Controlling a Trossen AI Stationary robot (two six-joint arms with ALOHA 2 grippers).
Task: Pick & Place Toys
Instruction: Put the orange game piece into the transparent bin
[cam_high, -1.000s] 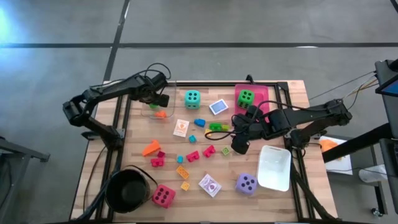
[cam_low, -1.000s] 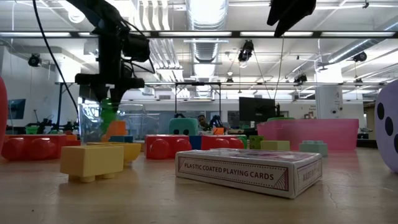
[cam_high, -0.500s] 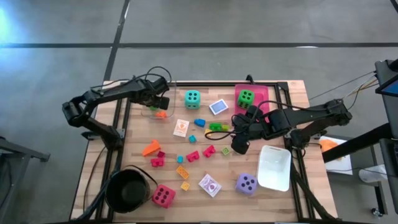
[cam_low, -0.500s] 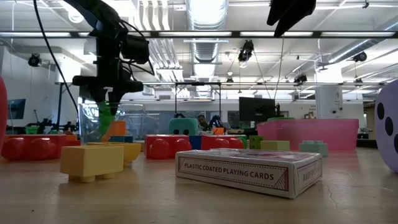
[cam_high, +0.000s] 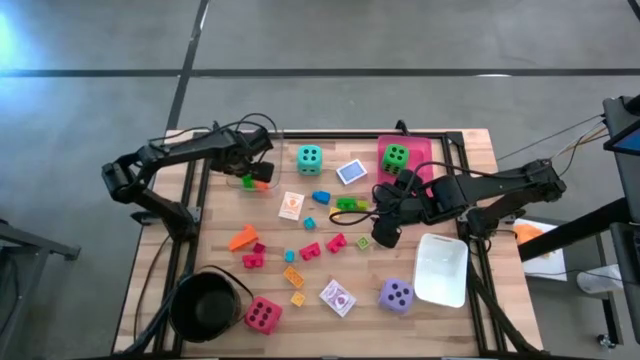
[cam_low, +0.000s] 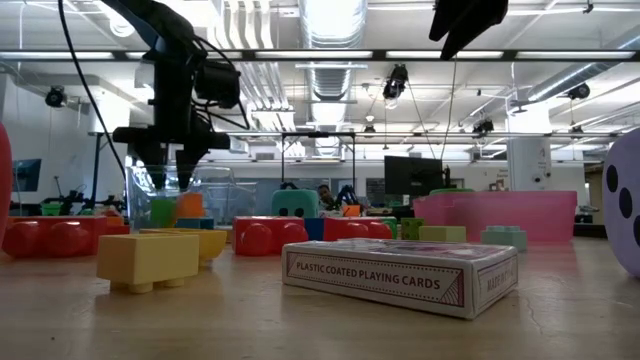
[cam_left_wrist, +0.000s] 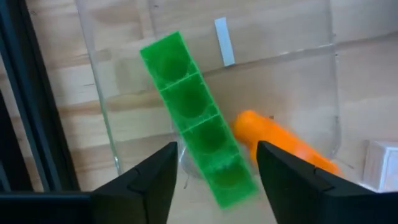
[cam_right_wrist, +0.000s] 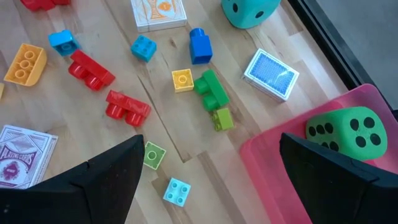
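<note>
The right arm hangs over the table (cam_high: 440, 150) between the pink tray (cam_high: 425, 152) and white tray (cam_high: 441, 268) (scattered blocks (cam_high: 310, 250) crowd the centre).

Wooden slat table (cam_high: 220, 215). Round black pot (cam_high: 207, 305) at its near left corner. Pink tray (cam_high: 425, 152) at far right, white tray (cam_high: 441, 268) near right edge. Clear tray (cam_left_wrist: 298, 74) at far left. Grey floor (cam_high: 350, 40) beyond. Lab room with ceiling lights (cam_low: 330, 25) behind.

The robot has two thin black arms made of joined parts. Loopy black cables run along them. Each arm ends in two flat black fingers.
</note>
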